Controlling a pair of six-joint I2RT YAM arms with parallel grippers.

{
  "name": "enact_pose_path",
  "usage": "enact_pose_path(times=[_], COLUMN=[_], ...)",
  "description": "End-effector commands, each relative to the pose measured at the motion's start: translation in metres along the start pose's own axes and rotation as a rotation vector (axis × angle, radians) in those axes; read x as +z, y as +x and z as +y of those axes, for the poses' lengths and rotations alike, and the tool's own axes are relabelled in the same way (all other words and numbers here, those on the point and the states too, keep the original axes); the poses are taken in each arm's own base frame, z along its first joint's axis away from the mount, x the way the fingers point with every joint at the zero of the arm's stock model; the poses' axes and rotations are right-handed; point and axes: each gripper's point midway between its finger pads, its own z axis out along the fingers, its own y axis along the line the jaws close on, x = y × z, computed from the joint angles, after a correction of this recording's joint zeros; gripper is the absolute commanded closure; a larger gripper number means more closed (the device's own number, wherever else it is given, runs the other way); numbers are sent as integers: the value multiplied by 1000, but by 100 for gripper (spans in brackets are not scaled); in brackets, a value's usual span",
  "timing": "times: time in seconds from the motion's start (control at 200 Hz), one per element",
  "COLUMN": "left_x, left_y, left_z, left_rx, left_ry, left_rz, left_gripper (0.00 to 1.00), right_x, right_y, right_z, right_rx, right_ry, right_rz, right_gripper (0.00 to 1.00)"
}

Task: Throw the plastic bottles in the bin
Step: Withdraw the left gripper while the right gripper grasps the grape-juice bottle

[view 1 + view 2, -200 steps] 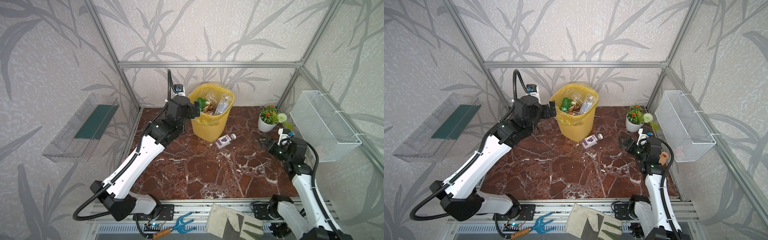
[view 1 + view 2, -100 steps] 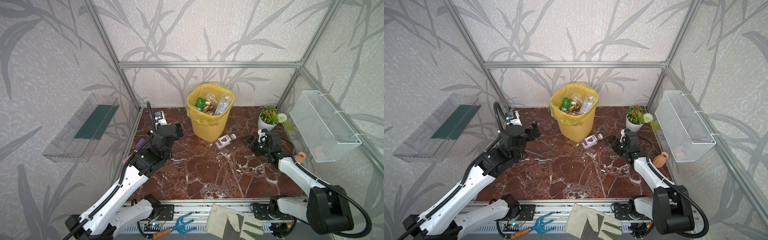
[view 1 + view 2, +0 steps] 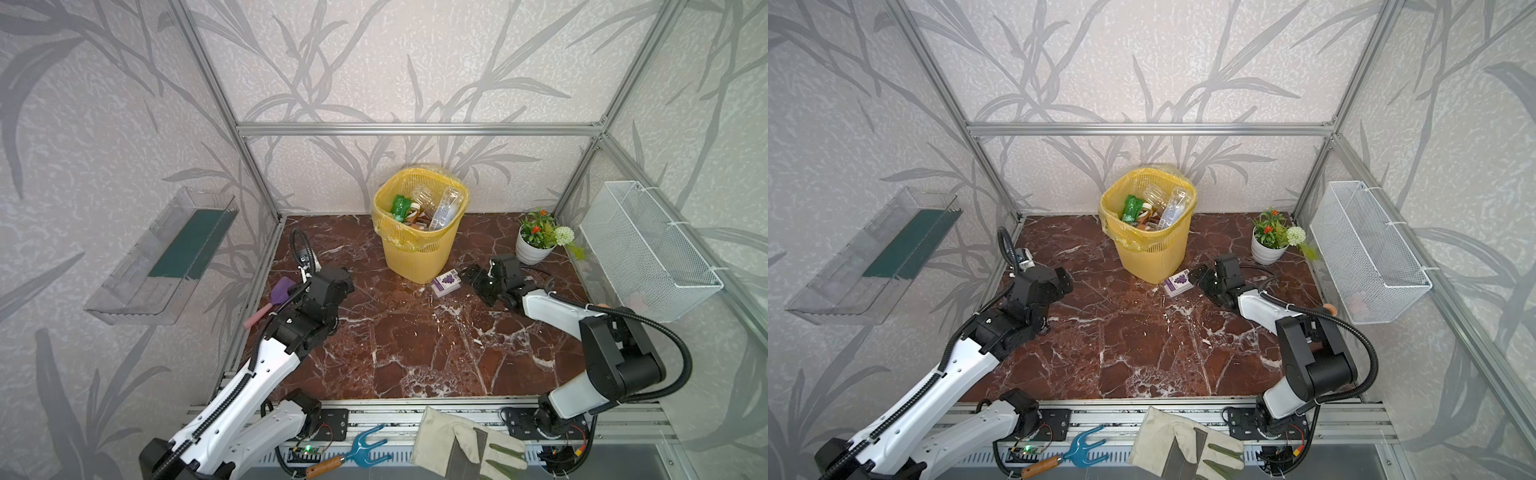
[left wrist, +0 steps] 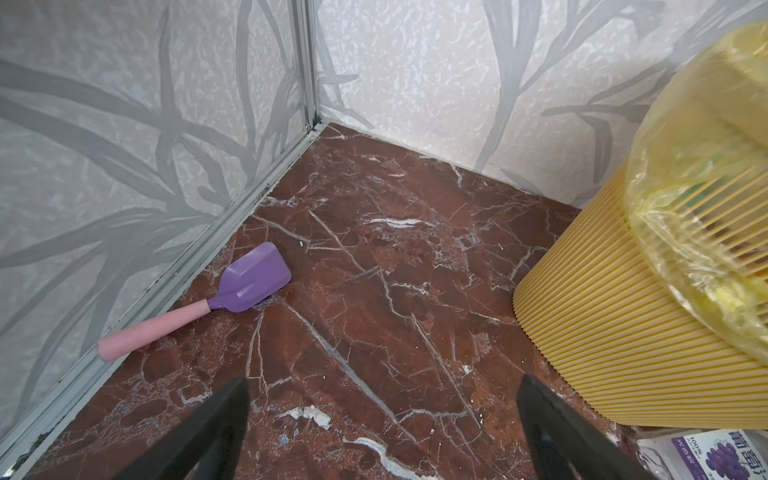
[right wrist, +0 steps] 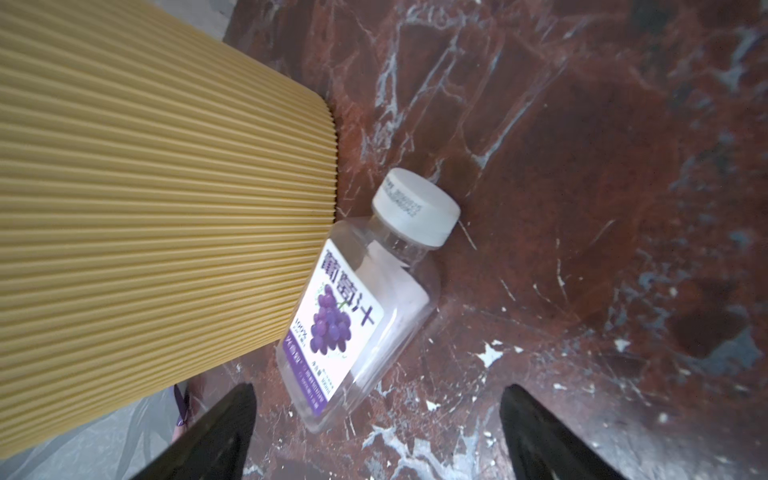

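Target for the coming pick is the only bottle (image 3: 446, 285) I see outside the bin (image 3: 415, 257): clear, purple grape label, white cap, lying on its side on the marble floor (image 3: 415, 353) at the bin's foot, so close to the ribbed wall that I cannot tell whether they touch. My right gripper (image 5: 378, 390) sits just beside it, jaws spread wide and holding nothing. In the right wrist view the base end shows nearest the fingertips and the cap farther off, so I judge the long axis runs roughly along the fingers, skewed toward the bin, with the jaws spanning its width. My left gripper (image 4: 384, 380), fully open and empty, is well apart, off to the bin's left in both top views, so the right arm is the nearer one; other bottles (image 3: 444, 207) lie inside the bin
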Motion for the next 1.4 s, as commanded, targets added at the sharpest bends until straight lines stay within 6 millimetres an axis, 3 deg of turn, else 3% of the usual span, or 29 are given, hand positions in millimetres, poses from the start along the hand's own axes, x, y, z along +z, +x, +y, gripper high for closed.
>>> enact_pose_path(times=[0.0, 0.1, 0.125, 0.285, 0.435, 0.605, 0.825, 0.93, 1.17, 1.315, 1.395], left_x=[5, 8, 8, 8, 9, 8, 8, 10, 12, 15, 16], left_y=[10, 14, 14, 15, 15, 14, 12, 13, 12, 14, 15], left_z=[7, 9, 9, 12, 18, 22, 29, 29, 28, 25, 22], left_rx=[-33, -38, -40, -46, -59, -72, -93, -99, -114, -120, -128], left_ry=[-9, -8, -3, 9, 6, 8, 3, 3, 8, 16, 24], left_rz=[38, 57, 58, 55, 54, 56, 47, 56, 60, 71, 77], left_gripper=[1, 1, 1, 1, 1, 1, 1, 1, 1, 1, 1], right_x=[11, 18, 25, 32, 43, 46, 34, 23, -14, -31, -43], right_y=[-6, -3, 1, 1, 1, 1, 4, 6, -5, -17, -27], right_z=[11, 15, 6, 0, 4, -13, -35, -55, -95, -90, -68], right_rx=[-1, -40, -39, -51, -90, -206, -335, -419, -395, -335, -316], right_ry=[30, 95, 134, 209, 239, 348, 414, 480, 542, 485, 423], right_rz=[-14, 4, 23, 31, 52, 91, 161, 241, 277, 232, 173], right_gripper=[8, 8, 8, 11, 21, 35, 43, 47, 44, 39, 31])
